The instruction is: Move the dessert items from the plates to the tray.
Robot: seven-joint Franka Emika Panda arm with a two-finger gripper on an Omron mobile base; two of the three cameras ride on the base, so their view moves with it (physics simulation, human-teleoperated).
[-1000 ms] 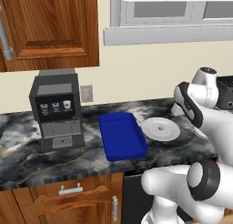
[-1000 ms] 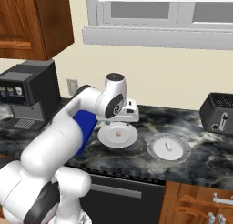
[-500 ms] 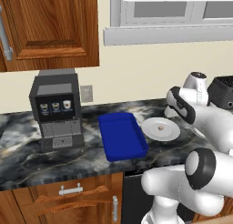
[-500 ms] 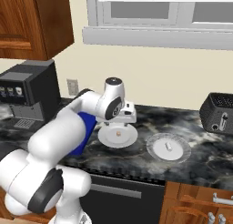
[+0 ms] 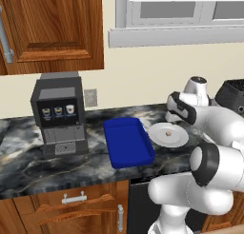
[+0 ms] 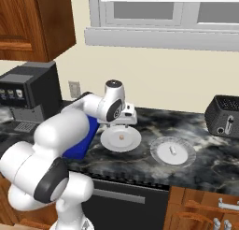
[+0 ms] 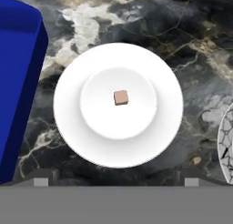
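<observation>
1. Dark marbled stone forms the counter [image 5: 28,166] under a window, wooden cupboards alongside.
2. Pincer [image 6: 125,123] hangs above the white plate [image 6: 121,139], jaws spread wide, holding nothing.
3. Tan cube [image 7: 120,97] lies directly below the pincer, at the plate's centre; near-square, no long axis to favour.
4. Blue tray [image 5: 127,141], glossy, low-walled, sits just beside that plate.
5. Grey rimmed plate [image 6: 172,151] beyond carries the white stick [image 6: 172,150].

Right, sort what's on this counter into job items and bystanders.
Job: tan cube on the white plate; white stick on the grey plate; blue tray; open gripper above the white plate.
Bystanders: coffee machine; toaster.
</observation>
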